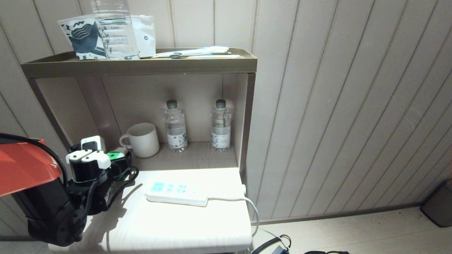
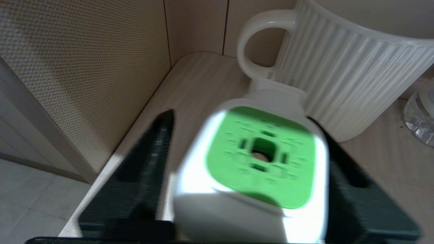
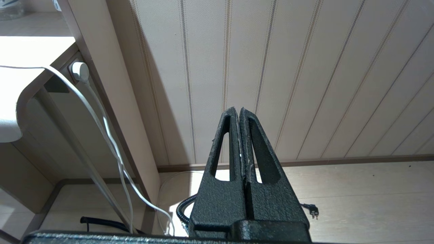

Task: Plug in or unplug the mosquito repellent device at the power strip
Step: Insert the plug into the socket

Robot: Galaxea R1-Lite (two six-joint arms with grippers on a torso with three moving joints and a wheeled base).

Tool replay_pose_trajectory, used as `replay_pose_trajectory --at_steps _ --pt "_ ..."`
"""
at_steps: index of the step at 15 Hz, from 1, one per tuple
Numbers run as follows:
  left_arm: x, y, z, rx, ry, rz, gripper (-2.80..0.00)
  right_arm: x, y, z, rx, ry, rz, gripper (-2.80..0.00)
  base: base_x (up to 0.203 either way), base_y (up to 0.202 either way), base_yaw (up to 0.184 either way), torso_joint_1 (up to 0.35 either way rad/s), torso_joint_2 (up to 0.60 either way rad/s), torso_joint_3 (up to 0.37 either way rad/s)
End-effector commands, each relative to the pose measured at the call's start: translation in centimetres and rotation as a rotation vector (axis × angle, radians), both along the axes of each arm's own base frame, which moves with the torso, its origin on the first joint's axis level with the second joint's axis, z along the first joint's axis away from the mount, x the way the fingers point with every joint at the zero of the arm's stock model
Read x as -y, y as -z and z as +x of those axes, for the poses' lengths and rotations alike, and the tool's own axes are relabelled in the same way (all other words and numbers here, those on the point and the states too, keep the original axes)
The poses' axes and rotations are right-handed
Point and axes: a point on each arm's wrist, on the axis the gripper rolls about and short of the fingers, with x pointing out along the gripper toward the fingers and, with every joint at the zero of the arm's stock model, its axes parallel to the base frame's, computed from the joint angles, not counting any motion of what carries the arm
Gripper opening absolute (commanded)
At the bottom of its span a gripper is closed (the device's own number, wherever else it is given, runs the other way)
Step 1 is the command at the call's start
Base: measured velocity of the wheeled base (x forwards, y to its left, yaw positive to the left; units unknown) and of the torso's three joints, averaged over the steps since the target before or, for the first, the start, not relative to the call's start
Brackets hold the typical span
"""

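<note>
White table (image 1: 183,225), power strip (image 1: 176,193) on it (flat)

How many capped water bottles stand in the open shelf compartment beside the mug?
2: one bottle stands just right of the mug; the other bottle is further right, near the compartment's side wall. None seems hidden behind them.

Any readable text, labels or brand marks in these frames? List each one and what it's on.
No text can be read.
Two water bottles: printed labels, too small to read.
Large clear bottle on top shelf: faint raised markings, unreadable.
Patterned pouch and white packet: graphics and a small dark mark, no legible words.
Mosquito repellent device: embossed marks on green face, blurred.
Power strip: none visible.
</note>
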Motion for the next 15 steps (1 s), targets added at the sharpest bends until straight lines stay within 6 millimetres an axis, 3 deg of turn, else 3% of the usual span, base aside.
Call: replay_pose_trajectory --at_steps 1,10,15 --pt "0.0 0.0 0.1 0.005 -0.004 -0.001 -2.80 0.0 0.0 0.0 0.000 -0.001 0.000 -2.80 0.000 0.000 0.000 0.000 0.00 0.000" --pt "-1.1 -1.2 -0.6 -0.046 -0.023 0.024 -2.80 0.0 0.0 0.0 0.000 -0.001 -0.001 -2.80 0.000 0.000 0.000 0.000 0.00 0.000" --pt "-3.9 -4.9 -2.3 -0.206 0.058 0.056 -2.80 0.0 0.0 0.0 0.000 -0.001 0.000 -2.80 0.000 0.000 0.000 0.000 0.00 0.000"
